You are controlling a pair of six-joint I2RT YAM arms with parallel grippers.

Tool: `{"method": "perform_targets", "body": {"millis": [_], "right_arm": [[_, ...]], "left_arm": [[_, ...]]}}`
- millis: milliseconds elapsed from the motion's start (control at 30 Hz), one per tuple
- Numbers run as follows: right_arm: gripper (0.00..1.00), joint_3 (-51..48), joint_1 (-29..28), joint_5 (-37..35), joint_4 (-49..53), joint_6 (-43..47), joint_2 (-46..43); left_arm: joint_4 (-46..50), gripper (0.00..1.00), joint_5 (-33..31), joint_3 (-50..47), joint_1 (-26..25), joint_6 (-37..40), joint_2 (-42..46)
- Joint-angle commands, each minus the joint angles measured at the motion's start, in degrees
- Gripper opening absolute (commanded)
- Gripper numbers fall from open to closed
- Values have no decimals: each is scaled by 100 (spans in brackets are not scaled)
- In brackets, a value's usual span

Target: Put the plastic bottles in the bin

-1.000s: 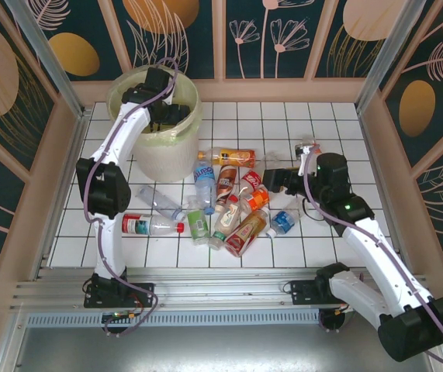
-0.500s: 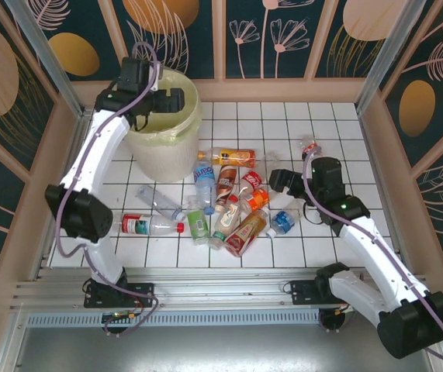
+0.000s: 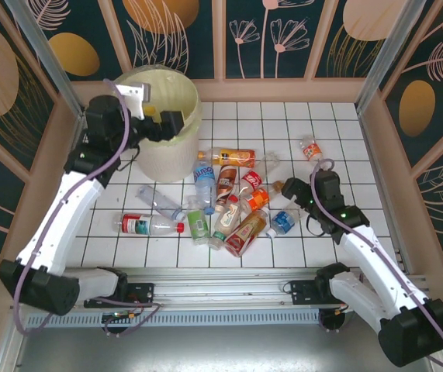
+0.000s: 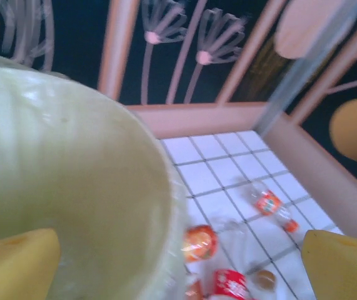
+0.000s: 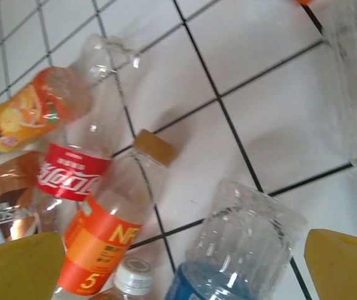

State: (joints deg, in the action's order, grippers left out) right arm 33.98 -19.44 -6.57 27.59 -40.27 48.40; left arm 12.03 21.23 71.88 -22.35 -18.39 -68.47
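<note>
Left gripper (image 3: 167, 124), jaws apart and seemingly empty, hangs over the bin's (image 3: 159, 160) mouth, a drop spot. Right gripper (image 3: 285, 188), jaws apart, faces bottles (image 3: 246, 231) at its 9 o'clock, ready to grab.

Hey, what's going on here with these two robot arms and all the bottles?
Two robot arms are clearing plastic bottles off a tiled table into the bin. The left gripper hangs open and empty over the bin's mouth. The right gripper, also open and empty, hovers low just right of the heap in the middle. About a dozen bottles lie on the tiles.
</note>
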Motion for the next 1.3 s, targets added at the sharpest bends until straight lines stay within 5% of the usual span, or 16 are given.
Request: {"method": "perform_targets", "body": {"millis": [0, 267, 633, 1267], "right_arm": [[99, -242, 36, -248, 143, -430, 7], [88, -672, 95, 85, -368, -654, 274], [71, -954, 101, 182, -1389, -1008, 809], [73, -1142, 95, 279, -2559, -724, 1752]], "left_arm": [[-842, 99, 528, -562, -452, -322, 348], [-1608, 99, 813, -1974, -1025, -587, 810], [-1931, 99, 1247, -2283, -1533, -376, 569], [-2220, 99, 1492, -2344, -1650, -560, 17]]}}
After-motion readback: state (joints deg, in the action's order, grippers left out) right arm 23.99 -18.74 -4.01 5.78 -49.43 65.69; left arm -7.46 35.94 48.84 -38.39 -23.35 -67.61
